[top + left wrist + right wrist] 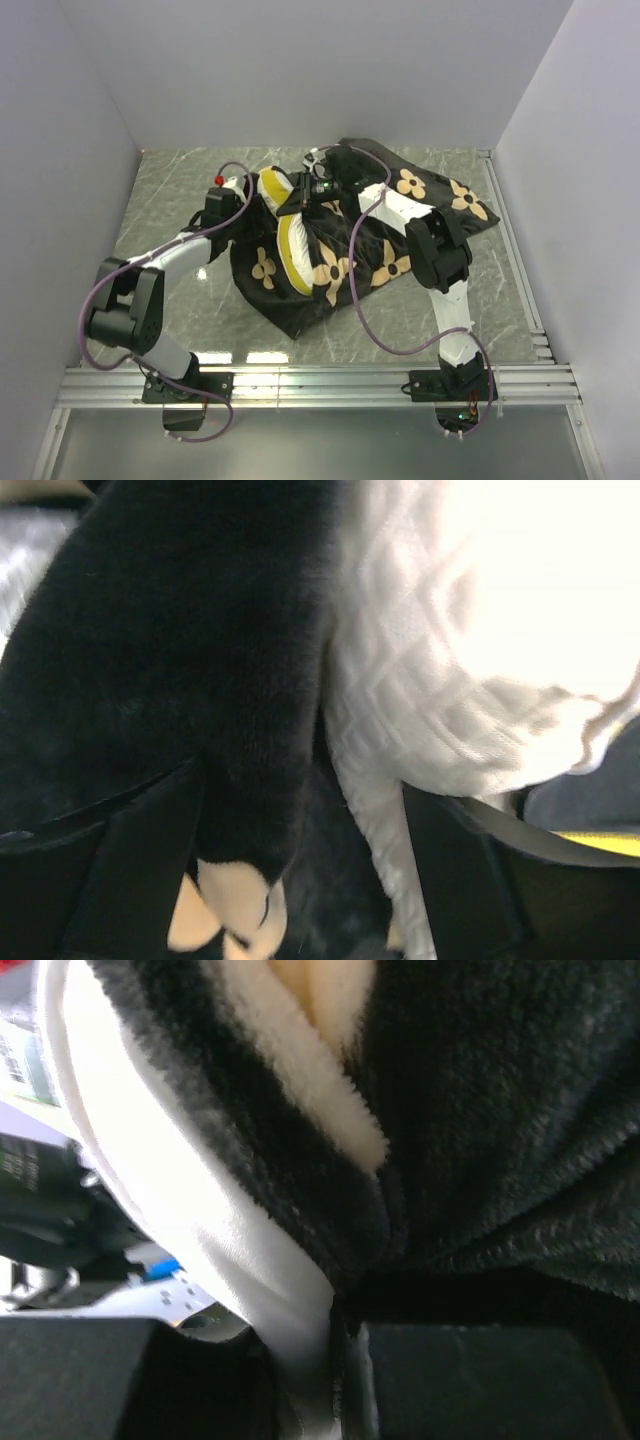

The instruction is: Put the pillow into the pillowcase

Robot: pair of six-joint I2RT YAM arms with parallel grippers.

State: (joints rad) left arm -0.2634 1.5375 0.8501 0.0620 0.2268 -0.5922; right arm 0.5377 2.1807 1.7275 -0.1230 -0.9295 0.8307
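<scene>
The black pillowcase [290,305] with tan flowers lies bunched in the middle of the table. The white pillow [292,250], yellow band showing, sticks out of its left side. My left gripper [260,196] is at that opening. In the left wrist view it [300,880] is open wide, with a fold of pillowcase [180,660] and the quilted pillow [450,680] between its fingers. My right gripper [318,188] reaches over the top of the bundle. In the right wrist view it [340,1330] is shut on the pillowcase [500,1110] edge, white lining showing.
The marble tabletop [170,180] is boxed in by white walls at the left, back and right. An aluminium rail [320,380] runs along the near edge by both arm bases. Purple cables loop off each arm over the table.
</scene>
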